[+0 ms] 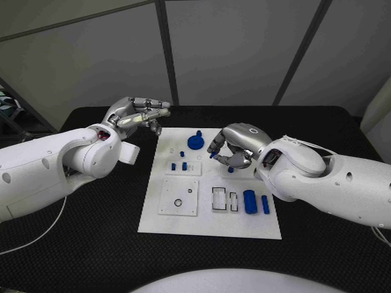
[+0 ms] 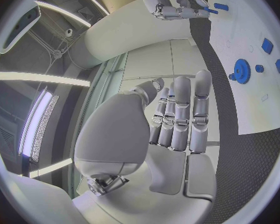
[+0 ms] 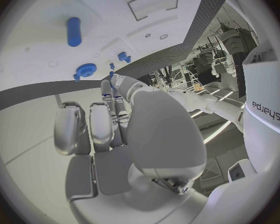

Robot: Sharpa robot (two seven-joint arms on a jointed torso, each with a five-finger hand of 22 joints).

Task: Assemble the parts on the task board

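Observation:
The white task board (image 1: 248,220) lies mid-table. A blue gear (image 1: 195,141) stands at its far end, also seen as the gear (image 2: 241,69) and the gear (image 3: 85,69). Two blue cylinders (image 1: 249,201) lie near the board's right edge. Small blue parts (image 1: 179,165) stand in a plate on its left half. My right hand (image 1: 233,150) hovers over the board's middle and pinches a small blue part (image 1: 214,155) at its fingertips; that part (image 3: 110,74) sticks out past the fingers. My left hand (image 1: 139,115) is raised beside the board's far left corner, fingers (image 2: 180,114) straight and together, holding nothing.
The black table (image 1: 90,244) surrounds the board. A square plate with two round holes (image 1: 179,198) and white rectangular slots (image 1: 220,198) sit on the board's near half. Another small blue part (image 1: 231,170) lies under my right hand.

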